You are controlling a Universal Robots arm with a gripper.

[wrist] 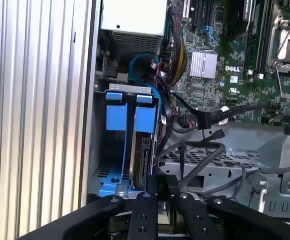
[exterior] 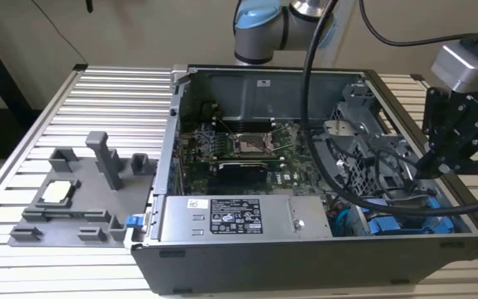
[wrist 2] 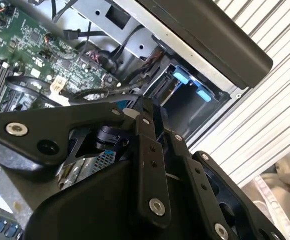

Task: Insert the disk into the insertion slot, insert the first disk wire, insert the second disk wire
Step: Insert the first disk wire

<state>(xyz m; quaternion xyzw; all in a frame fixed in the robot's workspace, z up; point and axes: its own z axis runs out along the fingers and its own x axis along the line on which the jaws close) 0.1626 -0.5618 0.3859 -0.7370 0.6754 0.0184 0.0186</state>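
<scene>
In the exterior view, the tool (exterior: 430, 169) hangs at the right of the frame over the open computer case (exterior: 222, 261) on the counter (exterior: 106, 93). The disk (exterior: 397, 224) sits in the case's lower-right corner.

In the second wrist view, its blue tabs show right of centre.

In the first wrist view, the disk stands in the insertion slot (wrist: 105, 172), left of centre. The tool, at the bottom edge, is pressed together on a black connector (wrist: 163, 182).
</scene>
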